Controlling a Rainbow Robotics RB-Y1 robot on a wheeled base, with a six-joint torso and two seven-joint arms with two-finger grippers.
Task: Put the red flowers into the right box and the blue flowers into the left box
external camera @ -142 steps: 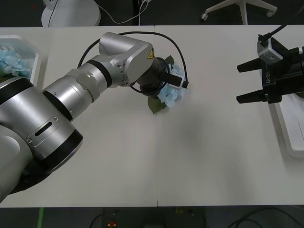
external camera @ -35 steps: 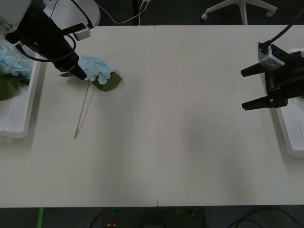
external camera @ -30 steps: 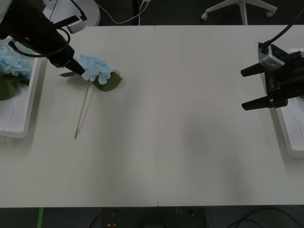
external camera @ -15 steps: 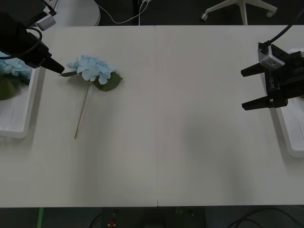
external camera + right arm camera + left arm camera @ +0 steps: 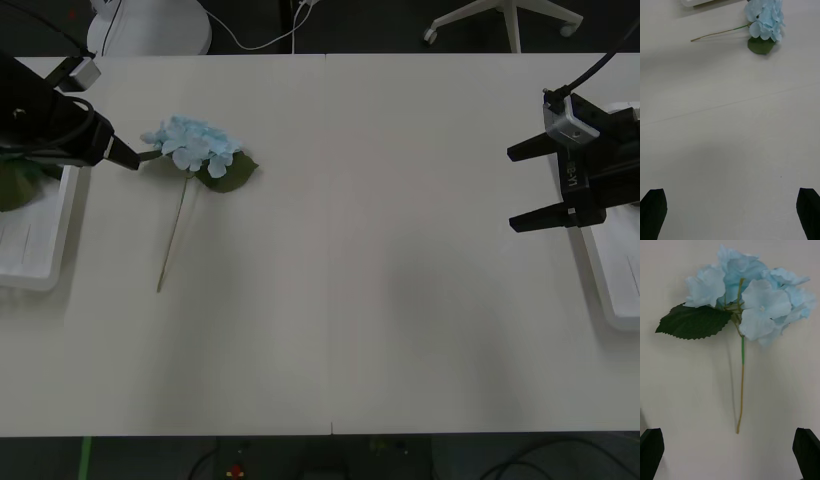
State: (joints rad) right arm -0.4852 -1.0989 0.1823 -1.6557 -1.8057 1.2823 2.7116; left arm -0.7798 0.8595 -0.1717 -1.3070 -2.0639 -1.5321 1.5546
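One of the blue flowers [image 5: 195,145] lies flat on the table, its thin stem pointing toward the front edge. My left gripper [image 5: 120,158] hovers just left of the bloom, open and apart from it; in the left wrist view the blue flower [image 5: 752,296] lies beyond the spread black fingertips [image 5: 651,444]. The left box [image 5: 35,245] sits at the table's left edge with a green leaf [image 5: 15,190] in it. My right gripper [image 5: 520,185] waits open at the far right, beside the right box [image 5: 610,290]. The red flowers are out of view.
A white round stand base [image 5: 150,25] and a chair's legs [image 5: 505,20] stand on the floor behind the table. In the right wrist view the blue flower [image 5: 765,18] lies far across bare tabletop from the open right gripper [image 5: 730,213].
My left gripper has let go of the blue flower and drawn back left toward the left box. The flower has moved left from the table's middle. The right arm has not moved.
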